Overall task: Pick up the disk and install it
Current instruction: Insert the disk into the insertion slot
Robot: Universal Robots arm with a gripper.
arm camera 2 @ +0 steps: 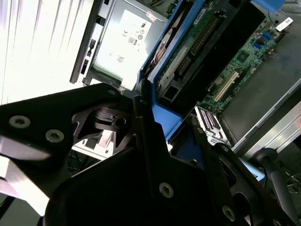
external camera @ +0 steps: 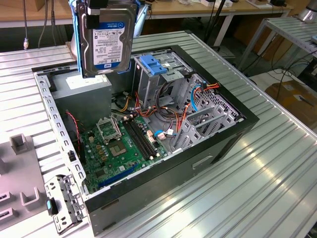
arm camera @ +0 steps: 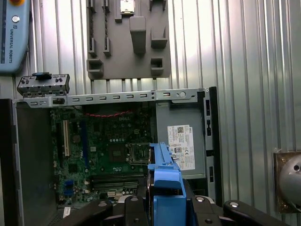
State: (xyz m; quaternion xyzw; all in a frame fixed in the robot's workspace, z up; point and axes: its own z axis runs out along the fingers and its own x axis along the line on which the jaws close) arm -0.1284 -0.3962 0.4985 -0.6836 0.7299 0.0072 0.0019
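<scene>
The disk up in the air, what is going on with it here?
The arm's gripper is shut on the disk and holds it upright above the open computer case, with its label facing the exterior camera. The disk hangs over the corner with the grey box, clear of the motherboard. It is not installed yet: the cage with the blue tab stands apart from it, to the exterior view's right.

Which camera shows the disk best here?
The exterior view: the disk shows its labelled face, high above the computer case. The second wrist view catches its circuit-board side obliquely; the first wrist view, its blue rail end-on.
</scene>
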